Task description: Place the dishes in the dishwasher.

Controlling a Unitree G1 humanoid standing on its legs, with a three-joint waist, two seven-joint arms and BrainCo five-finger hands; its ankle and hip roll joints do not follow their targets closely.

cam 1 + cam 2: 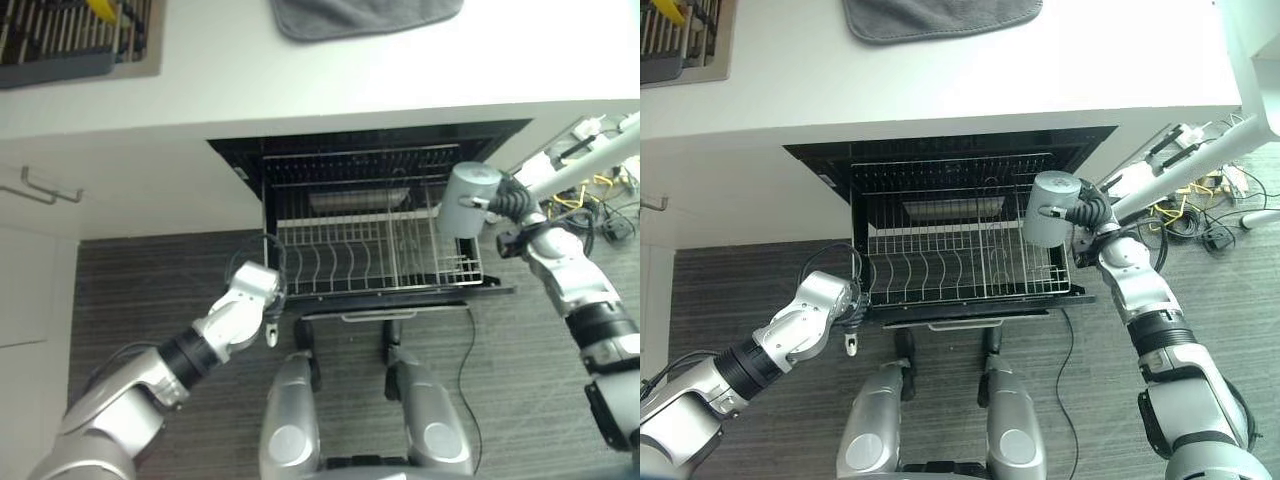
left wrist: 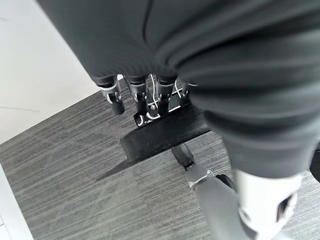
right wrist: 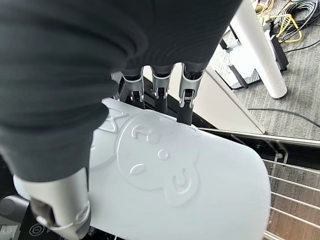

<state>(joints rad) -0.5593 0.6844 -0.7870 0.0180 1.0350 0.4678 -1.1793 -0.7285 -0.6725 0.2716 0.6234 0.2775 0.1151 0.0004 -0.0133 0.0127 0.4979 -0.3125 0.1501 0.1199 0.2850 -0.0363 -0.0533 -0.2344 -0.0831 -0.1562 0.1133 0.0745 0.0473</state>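
Observation:
The dishwasher (image 1: 240, 155) under the counter stands open, its wire rack (image 1: 380, 250) pulled out over the floor and holding nothing. My right hand (image 1: 515, 205) is shut on a pale grey cup-like dish (image 1: 462, 200) and holds it over the rack's right end. In the right wrist view the dish (image 3: 190, 185) shows an embossed bear face, with my fingers (image 3: 187, 100) behind it and the thumb in front. My left hand (image 1: 250, 295) is at the rack's front left corner. There its fingers (image 2: 140, 92) are spread and hold nothing.
A white counter (image 1: 350, 80) runs above the dishwasher, with a grey cloth (image 1: 365, 15) on it and a dark drying rack (image 1: 60, 40) in its sink. White cabinets with a handle (image 1: 45, 188) stand at the left. A white pole (image 1: 590, 165) and loose cables (image 1: 605, 195) lie at the right.

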